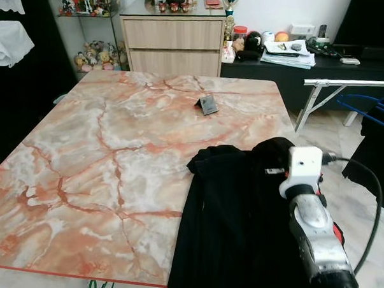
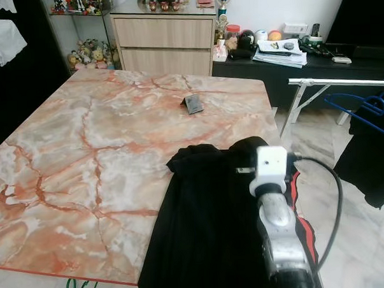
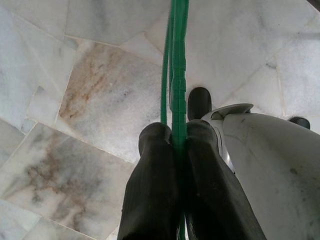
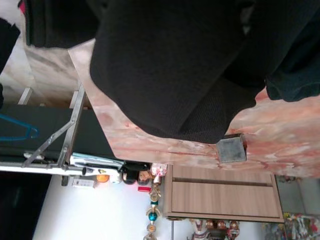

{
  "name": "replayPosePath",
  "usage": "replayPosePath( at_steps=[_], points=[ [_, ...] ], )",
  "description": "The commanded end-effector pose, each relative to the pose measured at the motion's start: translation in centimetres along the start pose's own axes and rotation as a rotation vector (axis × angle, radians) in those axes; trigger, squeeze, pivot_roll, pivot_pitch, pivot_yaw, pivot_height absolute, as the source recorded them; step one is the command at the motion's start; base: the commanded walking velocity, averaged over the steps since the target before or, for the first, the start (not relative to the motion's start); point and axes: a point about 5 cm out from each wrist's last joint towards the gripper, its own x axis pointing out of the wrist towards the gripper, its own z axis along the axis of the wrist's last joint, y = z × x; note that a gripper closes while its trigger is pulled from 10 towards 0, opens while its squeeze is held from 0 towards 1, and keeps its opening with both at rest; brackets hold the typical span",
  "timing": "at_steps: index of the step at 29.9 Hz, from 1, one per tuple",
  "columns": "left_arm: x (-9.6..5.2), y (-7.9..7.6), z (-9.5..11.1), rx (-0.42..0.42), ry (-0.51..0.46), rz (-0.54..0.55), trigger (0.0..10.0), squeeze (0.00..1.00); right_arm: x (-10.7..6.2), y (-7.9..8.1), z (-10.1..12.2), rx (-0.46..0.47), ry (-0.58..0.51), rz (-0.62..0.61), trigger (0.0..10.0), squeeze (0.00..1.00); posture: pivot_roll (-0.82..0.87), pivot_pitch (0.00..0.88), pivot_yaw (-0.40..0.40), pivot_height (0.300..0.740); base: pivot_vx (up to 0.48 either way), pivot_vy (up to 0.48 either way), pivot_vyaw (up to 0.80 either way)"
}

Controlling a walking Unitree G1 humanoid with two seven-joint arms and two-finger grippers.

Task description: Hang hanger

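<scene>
Clamped tight between left gripper [image 3: 172,150] fingers: green hanger [image 3: 176,60], low beside the marble table [image 1: 103,154]. Right gripper state: cannot tell. Best lifted level toward black garment [image 1: 233,212], avoiding snags.

My right gripper's fingers are hidden under the black garment [image 1: 237,218], so I cannot tell how they stand. The garment runs off the lower edge of the head views. Of the green hanger [image 3: 176,75] I see only a thin length, cut off at the frame's top. The small dark object [image 1: 208,105] on the marble table [image 1: 84,161] is too small to identify.
</scene>
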Motion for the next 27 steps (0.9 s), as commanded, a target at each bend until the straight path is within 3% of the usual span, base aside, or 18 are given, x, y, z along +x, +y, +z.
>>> replayPosePath(
  at_steps=[1, 9, 18, 27],
  points=[
    [-0.1, 0.2, -0.5, 0.019, 0.021, 0.008, 10.0, 0.00, 0.1, -0.2, 1.1, 0.019, -0.039, -0.018, 10.0, 1.00, -0.02, 0.098, -0.009, 0.740, 0.000, 0.000, 0.00],
    [-0.1, 0.1, -0.6, 0.017, 0.024, 0.004, 10.0, 0.00, -1.3, 0.9, 2.1, 0.005, -0.059, 0.010, 10.0, 1.00, -0.02, 0.100, -0.015, 0.740, 0.000, 0.000, 0.00],
    [-0.1, -0.2, -0.8, 0.024, 0.031, -0.003, 10.0, 0.00, -4.0, 0.2, 1.2, -0.018, 0.021, -0.014, 10.0, 1.00, -0.03, 0.091, -0.016, 0.740, 0.000, 0.000, 0.00],
    [-0.1, -0.2, -1.0, 0.033, 0.036, -0.007, 10.0, 0.00, -4.5, -0.2, 0.5, 0.007, 0.056, -0.060, 10.0, 1.00, -0.03, 0.075, -0.010, 0.740, 0.000, 0.000, 0.00]
  ],
)
